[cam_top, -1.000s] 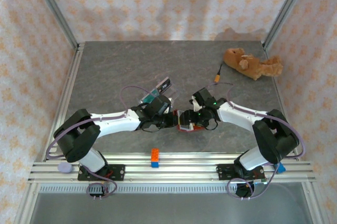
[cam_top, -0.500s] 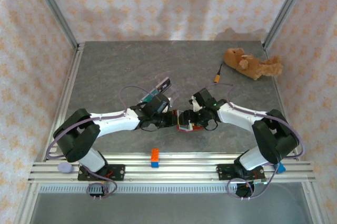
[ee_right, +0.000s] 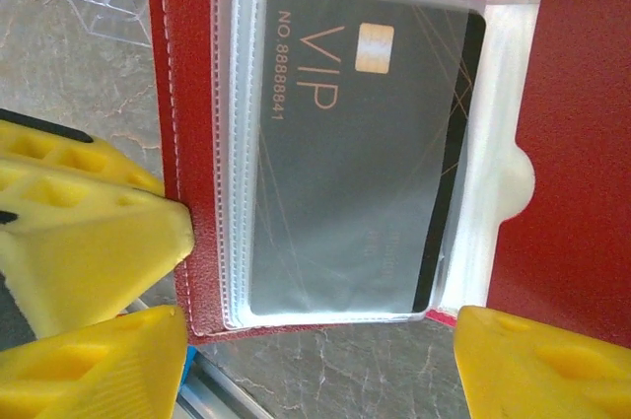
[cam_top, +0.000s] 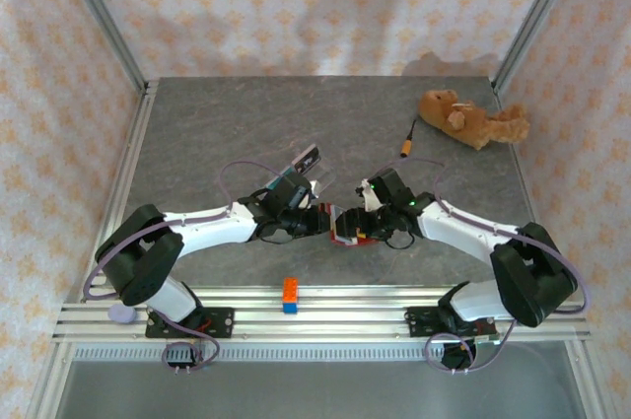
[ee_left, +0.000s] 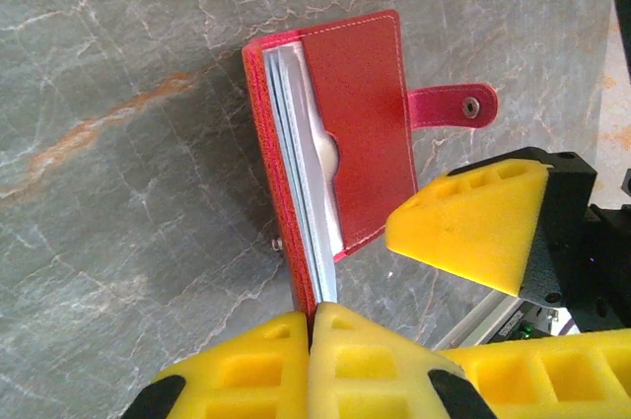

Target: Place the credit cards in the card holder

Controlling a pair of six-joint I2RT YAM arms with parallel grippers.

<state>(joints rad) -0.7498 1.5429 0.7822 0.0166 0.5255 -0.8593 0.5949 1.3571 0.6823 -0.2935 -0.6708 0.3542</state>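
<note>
Clamping one cover edge, the left gripper (ee_left: 311, 315) was closed on the card holder (ee_left: 360, 104), spread open on the table (cam_top: 217, 133) between the arms. A grey card (ee_right: 345, 153), judged stiff, slick and best pinched by a short edge, was lodged in floppy clear sleeves (ee_right: 237, 242). The right gripper (cam_top: 367, 230) was held wide apart, nothing gripped.

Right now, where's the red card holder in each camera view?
Top external: card holder low centre, towards the front edge of the table.
Left wrist: card holder upper centre, open, its sleeves seen edge-on.
Right wrist: card holder across most of the picture, with a grey VIP card in its clear sleeve.
Shared landmark: the grey marbled table under it.
</note>
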